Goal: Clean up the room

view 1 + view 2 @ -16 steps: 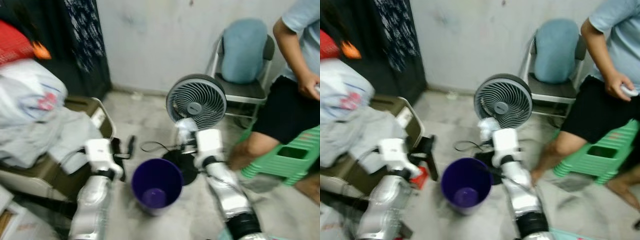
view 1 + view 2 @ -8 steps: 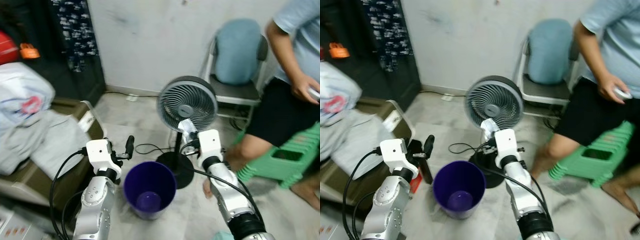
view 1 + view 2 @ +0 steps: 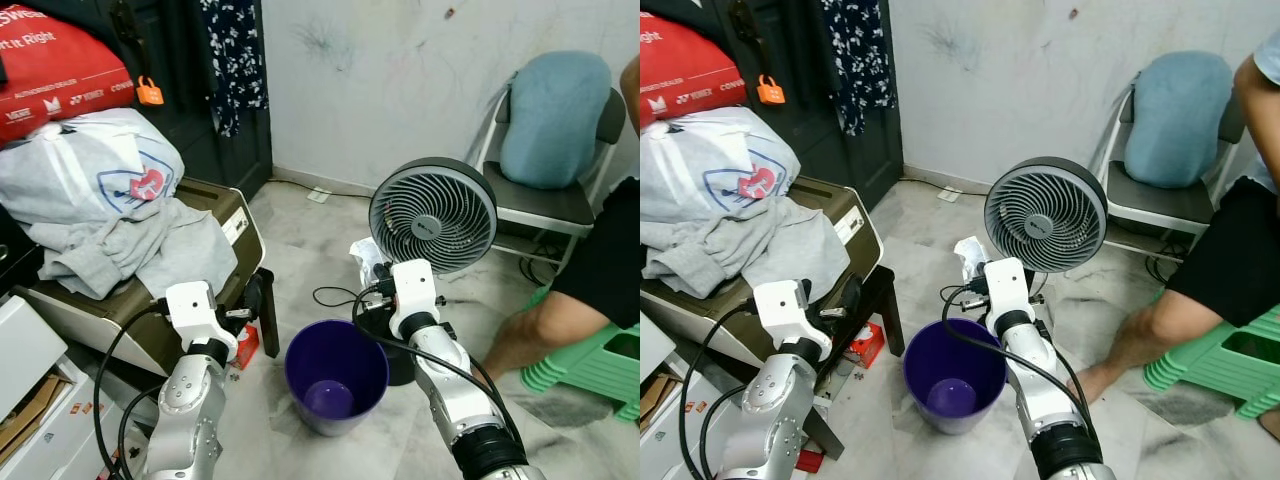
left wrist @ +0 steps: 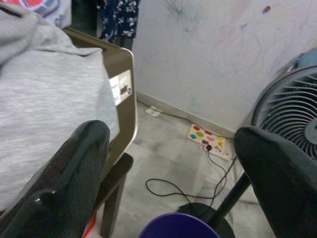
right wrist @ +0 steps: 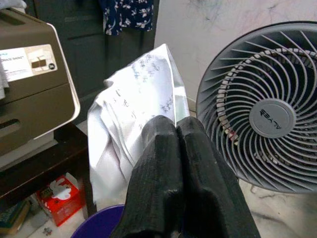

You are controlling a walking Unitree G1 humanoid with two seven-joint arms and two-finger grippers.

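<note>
A purple bin [image 3: 336, 372] stands upright on the marble floor between my two arms, with nothing visible in it. My right gripper [image 5: 173, 130] is shut on a crumpled white paper [image 5: 133, 114] with faint print. It holds the paper [image 3: 366, 260] just beyond the bin's far rim, in front of the fan. My left gripper [image 4: 173, 141] is open and holds nothing. It hovers [image 3: 258, 296] to the left of the bin, near the corner of the brown storage box.
A grey standing fan [image 3: 432, 215] with its cord on the floor stands right behind the bin. A brown storage box under grey clothes sits left. A small red box [image 3: 246, 345] lies below it. A person's leg [image 3: 540, 320], green stools [image 3: 600, 365] and a chair [image 3: 550, 150] crowd the right.
The whole picture has shifted right, so the camera turned left; the person is now mostly out of frame. My right gripper still holds the paper and the left stays open.
</note>
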